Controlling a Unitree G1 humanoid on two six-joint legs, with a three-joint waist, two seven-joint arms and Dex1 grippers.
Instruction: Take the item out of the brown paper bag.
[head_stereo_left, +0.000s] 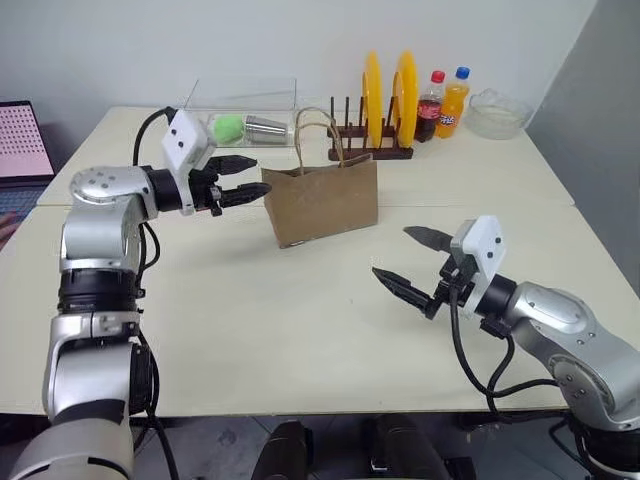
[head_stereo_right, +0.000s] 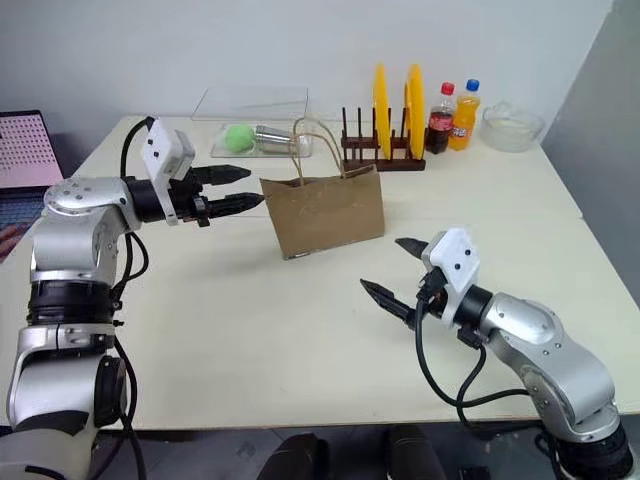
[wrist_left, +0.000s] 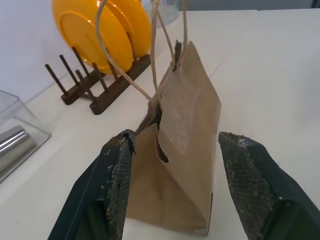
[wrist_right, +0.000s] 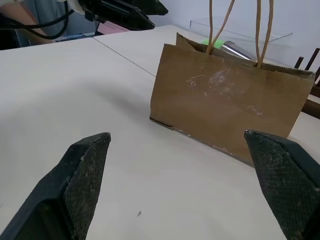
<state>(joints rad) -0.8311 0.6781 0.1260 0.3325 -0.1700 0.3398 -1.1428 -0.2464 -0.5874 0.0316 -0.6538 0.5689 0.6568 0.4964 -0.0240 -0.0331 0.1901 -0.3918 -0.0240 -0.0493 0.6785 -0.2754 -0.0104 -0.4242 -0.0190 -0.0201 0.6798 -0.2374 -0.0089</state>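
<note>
A: Item hidden, presumably inside brown paper bag (head_stereo_left: 322, 201), upright at mid-table. Left gripper (head_stereo_left: 243, 178) spread, level, just beside bag's narrow end, not touching. Right gripper (head_stereo_right: 400, 271) spread wide, low over table (head_stereo_left: 300, 340), well apart from bag's broad face.

B: Risk: light bag pushed or tipped by one-sided contact; loop handles (wrist_left: 125, 55) snagged on fingers. Behind: plate rack (head_stereo_left: 372, 140), soda bottles (head_stereo_left: 443, 103), clear box (head_stereo_left: 245, 105) holding steel cup (head_stereo_right: 275, 137).
</note>
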